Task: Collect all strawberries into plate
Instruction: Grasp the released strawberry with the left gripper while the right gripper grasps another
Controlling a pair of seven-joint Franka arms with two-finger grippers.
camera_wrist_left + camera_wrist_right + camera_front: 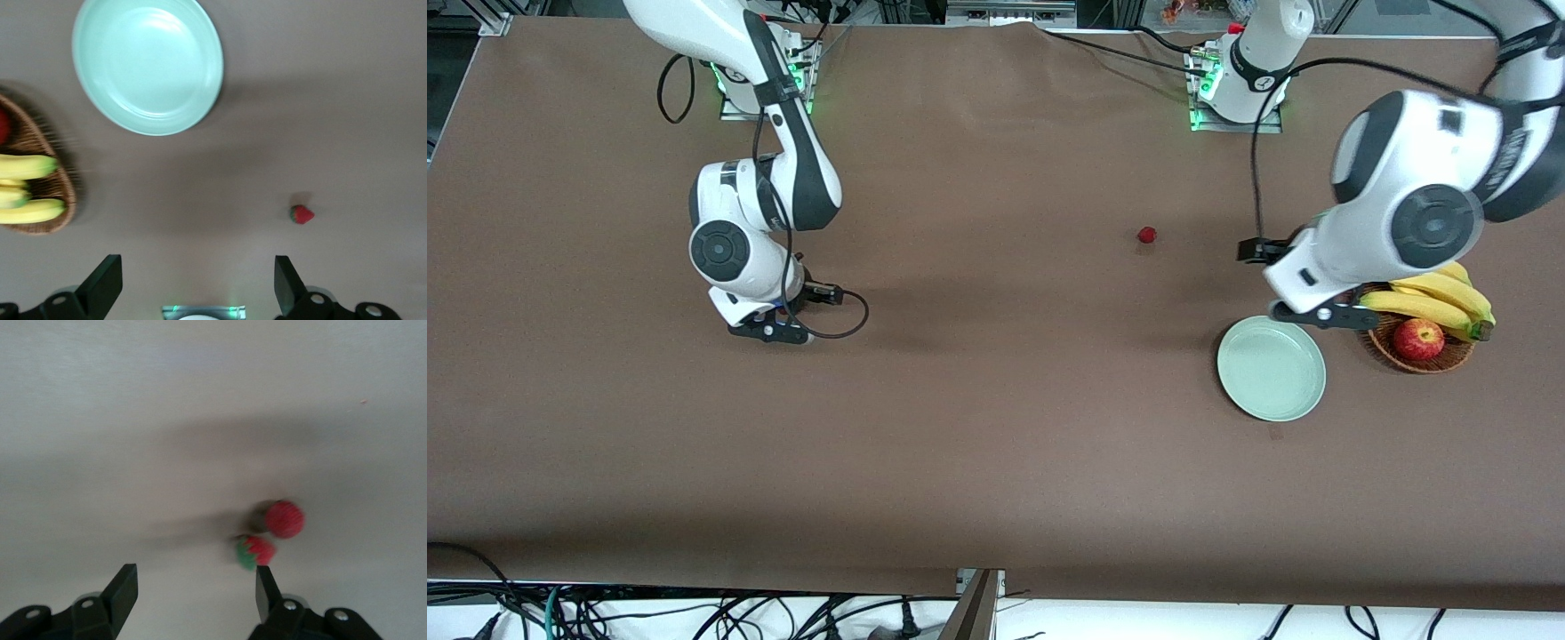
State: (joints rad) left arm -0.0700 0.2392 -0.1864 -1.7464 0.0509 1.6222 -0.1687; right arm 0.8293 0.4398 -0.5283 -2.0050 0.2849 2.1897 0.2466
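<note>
One strawberry [1147, 235] [301, 214] lies alone on the brown table, farther from the front camera than the pale mint-green plate [1272, 369] [148, 63]. Nothing is on the plate. My left gripper [1320, 313] [197, 267] hovers open over the table at the plate's rim, beside the basket, with nothing between its fingers. At the right arm's end of the table, two more strawberries [285, 519] [255, 551] lie side by side. My right gripper [774, 331] [195, 583] is open well above the cloth. The green-topped berry sits below one fingertip [262, 580]. In the front view the arm hides these two.
A brown wicker basket [1423, 363] [47, 200] stands beside the plate, toward the left arm's end. It holds bananas [1440, 300] [27, 167] and a red apple [1418, 339]. Brown cloth covers the whole table.
</note>
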